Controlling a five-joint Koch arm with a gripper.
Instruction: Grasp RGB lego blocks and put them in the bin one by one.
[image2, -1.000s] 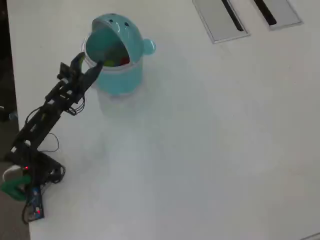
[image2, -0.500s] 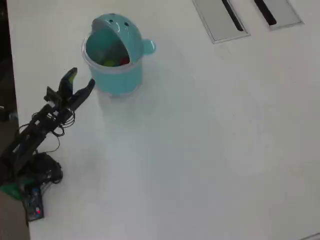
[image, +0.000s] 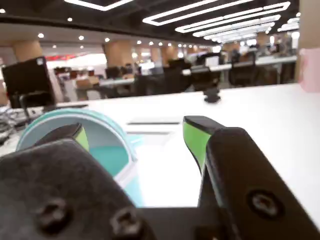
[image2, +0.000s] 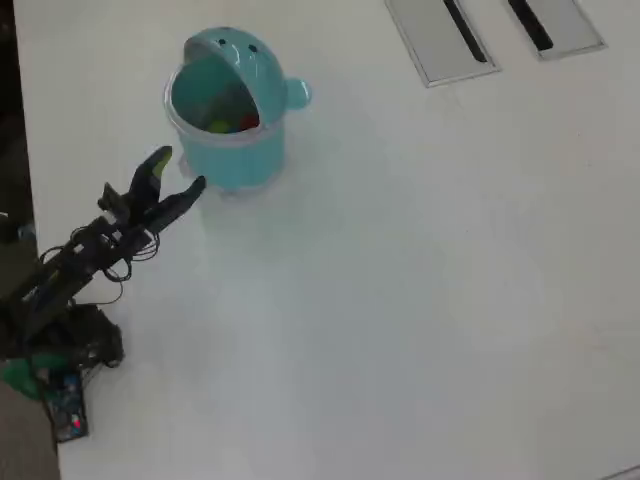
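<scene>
The teal bin (image2: 232, 110) stands at the upper left of the white table in the overhead view, its domed lid tipped back. Inside it I make out a yellow-green block (image2: 217, 126) and a red block (image2: 248, 122); no blue block shows. My gripper (image2: 180, 170) hangs open just left of and below the bin, holding nothing. In the wrist view the bin (image: 107, 150) sits behind the left jaw, and the gripper (image: 136, 131) shows two green-padded fingers (image: 192, 140) set wide apart over bare table.
Two flat grey panels (image2: 440, 40) with dark slots lie at the table's top edge. The arm's base and cables (image2: 60, 350) sit at the left edge. The white tabletop (image2: 420, 280) spreads to the right.
The gripper left the bin's mouth, dropped back toward the base, then shifted slightly right toward the bin's foot. It stayed open throughout.
</scene>
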